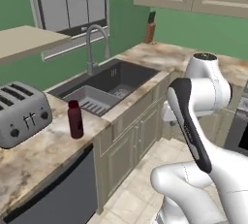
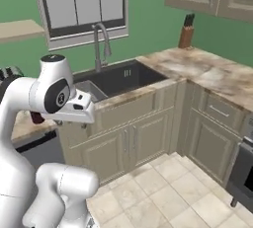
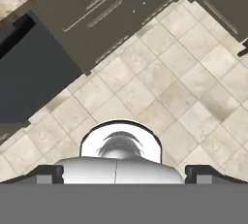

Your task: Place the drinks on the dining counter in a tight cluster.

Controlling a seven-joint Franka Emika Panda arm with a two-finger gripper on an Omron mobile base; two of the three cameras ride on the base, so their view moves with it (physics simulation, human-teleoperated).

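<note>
Fingers (image 3: 124, 173) apart, far from maroon bottle (image 1: 75, 119)

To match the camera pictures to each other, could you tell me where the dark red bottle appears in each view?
Left base view: the dark red bottle stands on the counter, left of centre, between the toaster and the sink.
Right base view: a sliver of it at the left edge, under the arm's elbow.
Hand view: faces the floor tiles and cupboard fronts.
Shared landmark: the faucet.
</note>
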